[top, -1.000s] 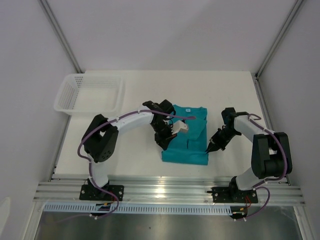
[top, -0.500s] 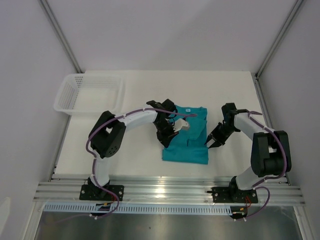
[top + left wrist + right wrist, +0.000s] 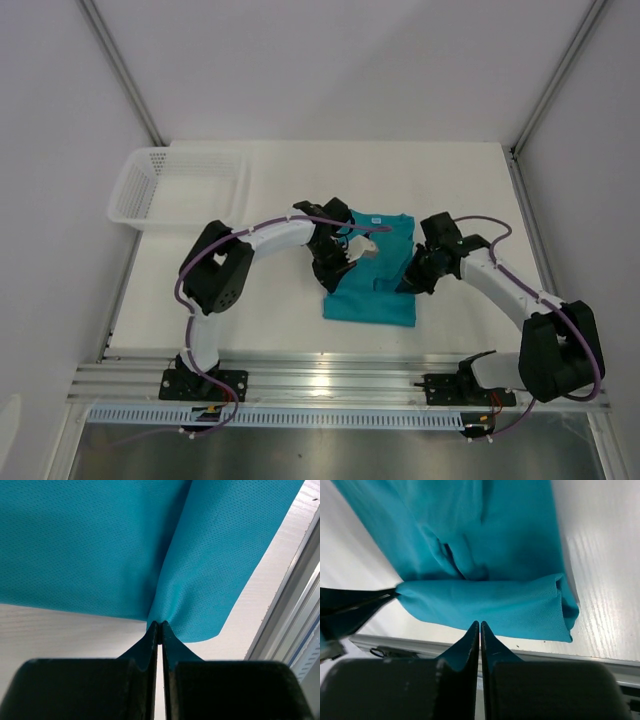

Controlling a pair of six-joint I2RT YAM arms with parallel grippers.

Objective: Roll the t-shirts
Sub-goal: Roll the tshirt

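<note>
On the white table [image 3: 270, 180] I count one white mesh basket [image 3: 130, 172], at the far left corner, and one teal t-shirt [image 3: 375, 300], lying flat in the middle between the two arms. The left gripper [image 3: 329, 287] stands at the shirt's left edge; its fingers are clenched and pinch a ridge of the cloth [image 3: 100, 540]. The right gripper [image 3: 403, 285] stands at the right edge. Its fingers [image 3: 470, 645] are pressed together, tips at the border of a folded band of cloth [image 3: 485, 605]; I cannot tell if cloth is between them.
</note>
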